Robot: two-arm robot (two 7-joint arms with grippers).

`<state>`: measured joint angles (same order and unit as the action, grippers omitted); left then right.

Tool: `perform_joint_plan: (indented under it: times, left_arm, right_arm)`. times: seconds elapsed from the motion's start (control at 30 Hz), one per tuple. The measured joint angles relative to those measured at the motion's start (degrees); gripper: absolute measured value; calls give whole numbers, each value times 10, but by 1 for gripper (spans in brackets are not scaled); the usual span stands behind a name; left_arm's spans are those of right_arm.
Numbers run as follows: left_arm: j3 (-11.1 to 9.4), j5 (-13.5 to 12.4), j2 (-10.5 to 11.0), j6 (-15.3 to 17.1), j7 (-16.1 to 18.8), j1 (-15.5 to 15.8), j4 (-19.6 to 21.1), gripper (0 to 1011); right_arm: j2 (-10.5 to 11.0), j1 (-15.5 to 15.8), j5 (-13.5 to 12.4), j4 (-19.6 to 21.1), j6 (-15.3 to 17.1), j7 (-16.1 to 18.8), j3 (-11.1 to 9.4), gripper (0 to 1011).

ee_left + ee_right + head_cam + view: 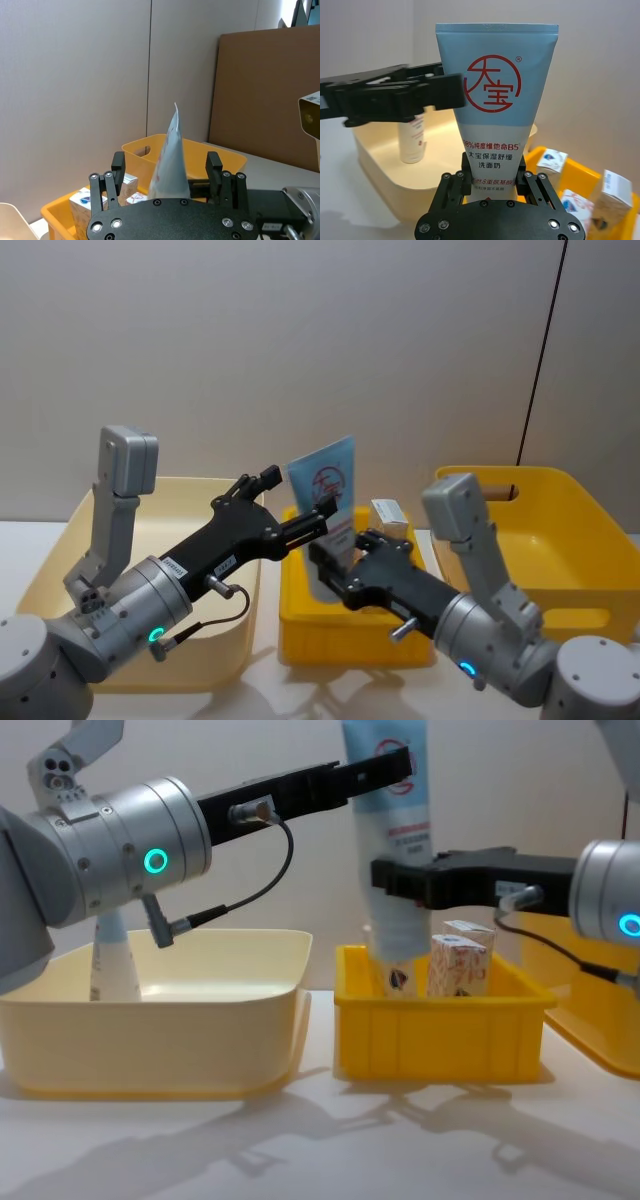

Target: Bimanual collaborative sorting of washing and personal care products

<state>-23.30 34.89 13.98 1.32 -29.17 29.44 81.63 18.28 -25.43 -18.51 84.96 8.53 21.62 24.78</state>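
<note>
- We have the tube upright over the middle bin, with the right gripper clenched on its lower half. Its bottom end hangs above the bin's front rim, in front of the cartons.
- The left gripper is released, its jaws spread on either side of the tube's upper, flatter part without touching it. If the right lets go before the left has closed, we judge the tube would drop among the cartons and knock them over.
- That upper part looks thin and soft. A pinch there may fold it or slip, and the fuller lower end could swing, so we would want a firm, square close on the flat faces.
- The two grippers are near each other along the tube. Closing any lower risks a knock between them, and a pull by one while both hold would twist or squeeze the tube.
- Moving away at a slant could drag the bottom end across the cartons just behind it.
- If the tube goes left to the cream bin, another tube stands at that bin's far left. A careless set-down could topple either one, since a tall tube on a small cap looks easy to tip.
</note>
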Motion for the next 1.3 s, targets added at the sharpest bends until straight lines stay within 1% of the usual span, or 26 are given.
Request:
perform_joint_plan:
  times: [0.13,0.27,0.47,0.57,0.63,0.7,0.87,0.93,1.0,1.1,1.13,1.17,1.2,1.3]
  left_arm:
    - [0,0,0,0,0,0,0,999]
    - [0,0,0,0,0,0,0,999]
    - [0,0,0,0,0,0,0,1000]
    - [0,0,0,0,0,0,0,1000]
    - [0,0,0,0,0,0,0,1000]
    - [0,0,0,0,0,0,0,1000]
    - [0,0,0,0,0,0,0,1000]
    - [0,0,0,0,0,0,0,1000]
    - [0,0,0,0,0,0,0,1000]
    - [0,0,0,0,0,0,0,1000]
    - [0,0,0,0,0,0,0,1000]
    - [0,0,0,0,0,0,0,1000]
    - [0,0,0,0,0,0,0,1000]
    - [0,0,0,0,0,0,0,1000]
  right_arm:
    - [4,3,4,1,-2,-14,-11,455]
    - [8,7,11,2,-5,-34,-27,431]
    - [12,10,16,3,-12,-57,-48,420]
    - [13,11,20,3,-17,-75,-65,420]
    - [14,12,21,3,-19,-84,-71,420]
    - [14,13,23,2,-23,-96,-83,420]
    - [14,14,27,1,-30,-118,-104,420]
    - [14,15,30,-1,-34,-133,-119,420]
    - [14,15,31,-1,-35,-138,-122,420]
    - [14,15,34,-4,-39,-152,-136,419]
    - [15,15,36,-6,-41,-161,-144,420]
    - [15,16,37,-6,-41,-164,-146,420]
    - [16,16,38,-8,-42,-171,-154,420]
    - [17,17,41,-11,-42,-183,-163,420]
